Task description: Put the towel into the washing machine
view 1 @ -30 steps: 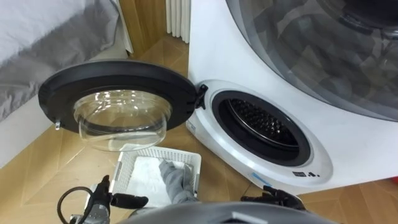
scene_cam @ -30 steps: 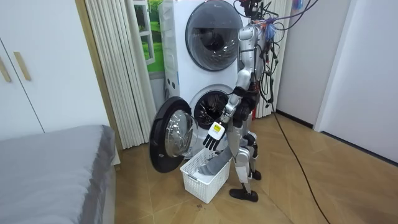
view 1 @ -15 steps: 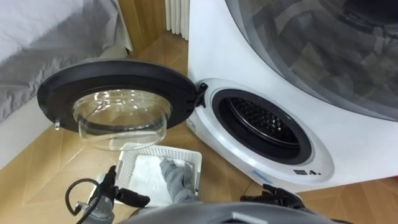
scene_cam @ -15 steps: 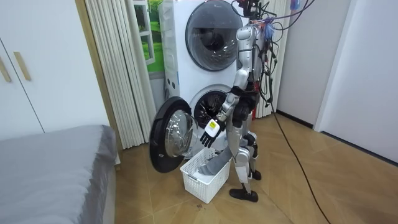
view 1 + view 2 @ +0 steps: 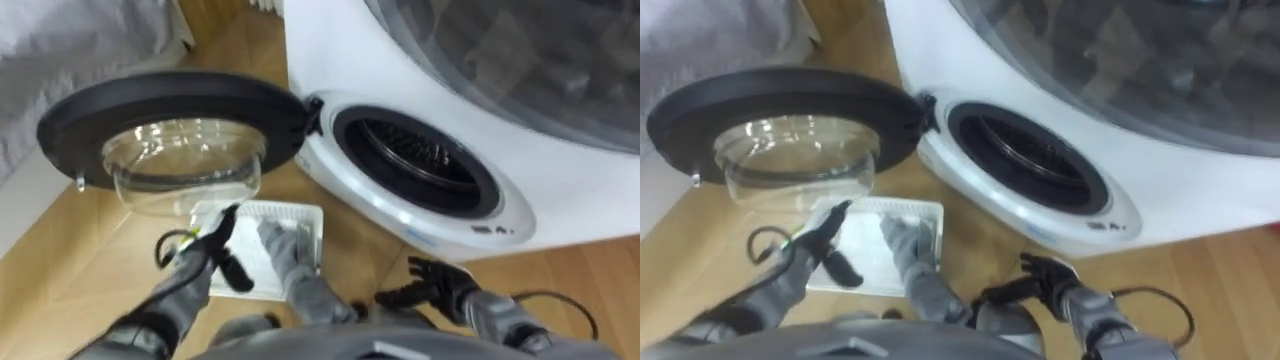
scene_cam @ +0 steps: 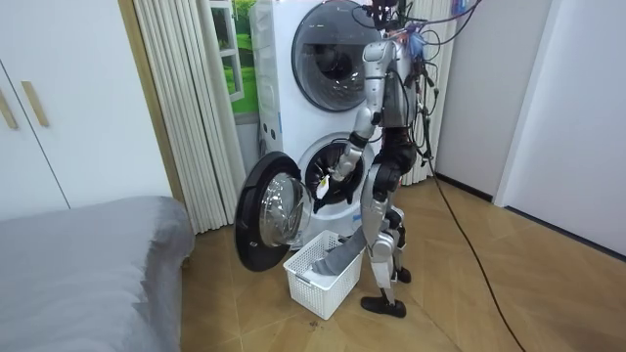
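Now left hand (image 5: 205,257) is hovering spread over basket (image 5: 312,226), right hand (image 5: 435,290) spread too; towel (image 5: 283,262) looking soft & light, prob. pinch raised fold.

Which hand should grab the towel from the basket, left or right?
Left. The left hand hangs open over the basket, beside the grey towel. The right hand is open over the floor, off to the basket's right.

drum mouth (image 5: 415,160) — open, clear | door (image 5: 175,140) — swung wide left | basket (image 5: 290,210) below
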You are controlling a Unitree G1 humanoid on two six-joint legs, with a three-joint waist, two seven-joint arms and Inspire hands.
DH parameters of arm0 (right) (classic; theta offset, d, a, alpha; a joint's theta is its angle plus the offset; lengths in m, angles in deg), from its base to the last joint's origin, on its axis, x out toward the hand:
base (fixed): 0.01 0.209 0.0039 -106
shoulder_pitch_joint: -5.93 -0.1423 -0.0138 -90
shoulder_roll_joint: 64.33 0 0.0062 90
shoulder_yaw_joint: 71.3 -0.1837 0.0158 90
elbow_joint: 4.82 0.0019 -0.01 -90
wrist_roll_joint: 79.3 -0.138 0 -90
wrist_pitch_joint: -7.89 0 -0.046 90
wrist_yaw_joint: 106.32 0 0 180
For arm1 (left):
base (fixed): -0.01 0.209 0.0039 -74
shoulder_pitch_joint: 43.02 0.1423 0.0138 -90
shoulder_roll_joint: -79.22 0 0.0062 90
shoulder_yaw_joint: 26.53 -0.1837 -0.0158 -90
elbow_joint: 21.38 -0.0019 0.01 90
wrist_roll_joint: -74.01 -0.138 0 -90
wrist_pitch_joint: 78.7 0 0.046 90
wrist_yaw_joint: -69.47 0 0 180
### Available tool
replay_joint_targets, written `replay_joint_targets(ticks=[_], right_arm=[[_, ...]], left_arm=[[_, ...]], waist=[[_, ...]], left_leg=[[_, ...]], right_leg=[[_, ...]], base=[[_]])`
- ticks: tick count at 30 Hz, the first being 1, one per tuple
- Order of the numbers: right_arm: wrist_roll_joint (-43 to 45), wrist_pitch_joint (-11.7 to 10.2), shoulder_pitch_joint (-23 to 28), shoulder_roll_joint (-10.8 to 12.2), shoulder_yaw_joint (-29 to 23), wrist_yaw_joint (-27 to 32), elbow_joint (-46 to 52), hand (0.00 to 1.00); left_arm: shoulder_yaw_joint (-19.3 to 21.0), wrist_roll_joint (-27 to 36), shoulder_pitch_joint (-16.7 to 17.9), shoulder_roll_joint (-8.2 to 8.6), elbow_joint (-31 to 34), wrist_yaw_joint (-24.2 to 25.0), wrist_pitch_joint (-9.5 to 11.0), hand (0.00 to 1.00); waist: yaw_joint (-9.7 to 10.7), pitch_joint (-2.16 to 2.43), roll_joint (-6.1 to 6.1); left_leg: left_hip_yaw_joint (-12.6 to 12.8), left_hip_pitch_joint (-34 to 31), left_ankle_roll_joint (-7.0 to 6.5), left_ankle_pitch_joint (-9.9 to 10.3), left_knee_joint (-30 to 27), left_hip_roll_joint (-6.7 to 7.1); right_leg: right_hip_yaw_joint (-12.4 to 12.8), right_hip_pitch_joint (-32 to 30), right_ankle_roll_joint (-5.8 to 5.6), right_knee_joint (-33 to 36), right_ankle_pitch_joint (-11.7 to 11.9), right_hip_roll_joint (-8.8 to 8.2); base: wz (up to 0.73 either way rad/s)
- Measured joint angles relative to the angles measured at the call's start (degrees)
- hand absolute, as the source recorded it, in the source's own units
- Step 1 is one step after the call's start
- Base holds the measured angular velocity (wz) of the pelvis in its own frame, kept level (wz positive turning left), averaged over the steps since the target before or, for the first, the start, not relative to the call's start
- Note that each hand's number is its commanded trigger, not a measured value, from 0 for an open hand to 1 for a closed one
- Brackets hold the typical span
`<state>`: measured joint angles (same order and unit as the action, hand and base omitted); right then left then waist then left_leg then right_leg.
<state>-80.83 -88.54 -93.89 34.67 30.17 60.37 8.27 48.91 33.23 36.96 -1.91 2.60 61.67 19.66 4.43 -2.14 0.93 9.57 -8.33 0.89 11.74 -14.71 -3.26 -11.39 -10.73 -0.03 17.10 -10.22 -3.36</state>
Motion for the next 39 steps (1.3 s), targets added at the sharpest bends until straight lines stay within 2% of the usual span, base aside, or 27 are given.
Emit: replay_joint_targets(ticks=[3, 6, 9, 11, 13, 16, 19, 24, 27, 28, 30, 32, 39], right_arm=[[0.9, -0.4, -2.3, 0.0, 0.9, 0.1, -0.1, 0.00], [1.0, -0.5, -5.0, 0.2, 2.5, 0.1, -0.2, 0.00], [0.2, -0.5, -8.3, 0.2, 4.4, 0.2, 0.1, 0.00], [-0.5, -0.9, -9.9, 0.5, 5.0, 0.2, 0.8, 0.00], [-0.7, -1.4, -11.7, 0.5, 5.3, 0.5, 1.7, 0.00], [-0.8, -1.4, -13.3, 0.5, 5.9, 1.6, 3.6, 0.00], [-2.7, -1.3, -14.1, 0.7, 6.7, 2.5, 5.8, 0.00], [-3.7, -1.5, -17.4, 0.7, 7.7, 4.1, 7.6, 0.00], [-5.9, -1.8, -18.6, 0.6, 7.7, 5.0, 8.1, 0.00], [-7.0, -1.8, -19.4, 0.6, 7.6, 5.0, 8.1, 0.00], [-8.9, -2.1, -20.1, 0.7, 7.7, 4.9, 8.1, 0.00], [-11.6, -2.9, -20.9, 0.6, 7.9, 4.5, 8.1, 0.00], [-14.2, -4.3, -21.8, 0.5, 12.1, 4.4, 9.4, 0.00]], left_arm=[[-3.3, -0.3, -2.8, 0.07, -1.5, 0.0, 0.7, 0.00], [-4.9, -1.2, -6.1, 0.24, -2.7, 0.0, 0.9, 0.00], [-7.1, -1.3, -9.5, 0.37, -2.9, 0.1, 1.0, 0.00], [-7.2, -1.4, -11.6, 0.35, -3.3, -0.1, 1.5, 0.00], [-7.9, -1.4, -14.7, 0.10, -3.4, -0.5, 2.1, 0.00], [-10.8, -1.4, -18.0, -0.44, -3.3, -0.8, 2.2, 0.00], [-13.3, -1.4, -19.8, -0.48, -3.3, -0.8, 2.2, 0.00], [-15.2, -1.4, -22.7, -0.59, -3.3, -1.6, 2.5, 0.00], [-16.9, -1.6, -24.5, -0.72, -3.1, -2.0, 2.8, 0.00], [-17.2, -2.0, -25.5, -0.76, -3.1, -2.0, 3.0, 0.00], [-17.5, -2.2, -26.9, -0.77, -3.1, -2.1, 3.3, 0.00], [-18.8, -2.2, -29.0, -0.84, -3.1, -2.8, 4.2, 0.00], [-23.4, -3.9, -30.9, -1.74, -2.0, -4.2, 5.0, 0.00]], waist=[[0.8, -0.42, -0.47], [1.0, -1.42, -0.32], [1.0, -1.95, -0.31], [1.4, -2.33, -0.19], [2.0, -3.24, -0.27], [2.1, -3.47, -0.23], [2.3, -3.58, -0.25], [3.4, -3.76, -0.20], [3.5, -3.85, -0.18], [3.4, -4.01, -0.39], [3.8, -4.11, -0.50], [4.0, -4.42, -0.86], [4.5, -4.50, -1.03]], left_leg=[[0.1, -4.2, -0.26, -0.2, -1.7, 0.14], [0.4, -8.9, -0.49, -0.3, -3.7, 0.03], [0.9, -14.0, -0.65, -0.4, -6.2, -0.04], [1.3, -16.5, -0.72, -0.4, -7.4, -0.10], [1.3, -20.6, -0.86, -0.5, -9.6, -0.23], [1.5, -26.6, -1.09, -0.5, -12.9, -0.40], [2.2, -31.6, -1.84, 0.1, -16.4, -1.11], [2.7, -40.1, -2.67, 0.8, -21.4, -1.81], [2.8, -45.3, -2.98, 2.2, -25.5, -2.48], [2.9, -47.4, -3.24, 2.6, -27.3, -3.12], [2.8, -50.2, -3.43, 3.2, -29.4, -3.41], [2.7, -53.3, -3.82, 3.8, -31.8, -4.11], [2.1, -60.4, -4.25, 6.1, -37.9, -5.05]], right_leg=[[0.4, -4.6, 0.03, 2.1, 0.0, -0.45], [0.6, -9.3, 0.50, 3.9, 0.3, -0.71], [1.6, -14.7, 0.91, 6.2, 0.5, -0.88], [2.0, -17.6, 1.02, 7.8, 0.6, -1.10], [2.1, -21.5, 1.30, 9.5, 0.8, -1.38], [2.9, -27.5, 1.57, 12.4, 0.8, -1.64], [3.7, -32.5, 1.78, 15.2, 0.8, -1.66], [4.8, -40.9, 2.17, 18.8, 0.9, -1.60], [5.2, -46.1, 2.37, 22.4, 0.6, -1.64], [5.1, -48.0, 2.52, 23.5, 0.7, -1.58], [4.9, -50.5, 2.68, 25.1, 0.6, -1.72], [4.8, -53.3, 2.74, 26.7, 0.5, -1.65], [4.5, -60.1, 2.92, 32.7, -1.5, -2.62]], base=[[-0.03], [-0.04], [-0.10], [-0.09], [0.00], [-0.02], [-0.07], [-0.05], [-0.09], [-0.14], [-0.08], [-0.06], [0.02]])
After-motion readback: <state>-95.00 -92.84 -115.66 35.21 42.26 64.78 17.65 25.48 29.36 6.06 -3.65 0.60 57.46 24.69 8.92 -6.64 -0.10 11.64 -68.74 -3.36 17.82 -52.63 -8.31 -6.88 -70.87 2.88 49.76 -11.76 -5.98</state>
